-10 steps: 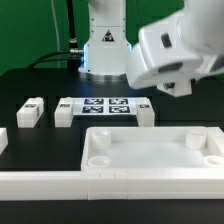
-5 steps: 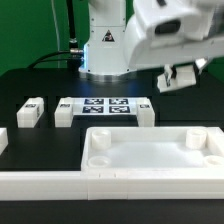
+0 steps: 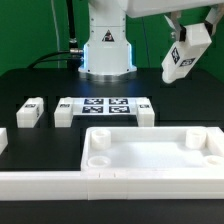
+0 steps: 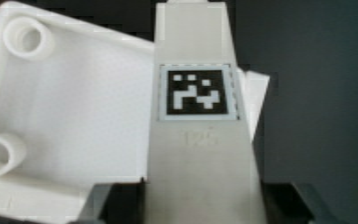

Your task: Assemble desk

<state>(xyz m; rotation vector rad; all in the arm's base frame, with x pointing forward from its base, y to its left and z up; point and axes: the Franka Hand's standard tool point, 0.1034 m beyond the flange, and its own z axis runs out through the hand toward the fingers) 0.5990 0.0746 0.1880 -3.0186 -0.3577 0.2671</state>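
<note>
The white desk tabletop lies near the front with its raised rim and round corner sockets up. It also shows in the wrist view, below and beside the held part. My gripper is high at the exterior view's upper right, shut on a white tagged desk leg that hangs tilted well above the table. In the wrist view the gripper clamps this leg between both dark fingers. Three more legs lie behind the tabletop.
The marker board lies between two of the legs. A long white rail runs along the front edge. Another white part sits at the exterior view's left edge. The robot base stands at the back.
The arm has risen and swung toward the exterior view's right, carrying the leg with it. The hand is now mostly out of the top of the frame.
</note>
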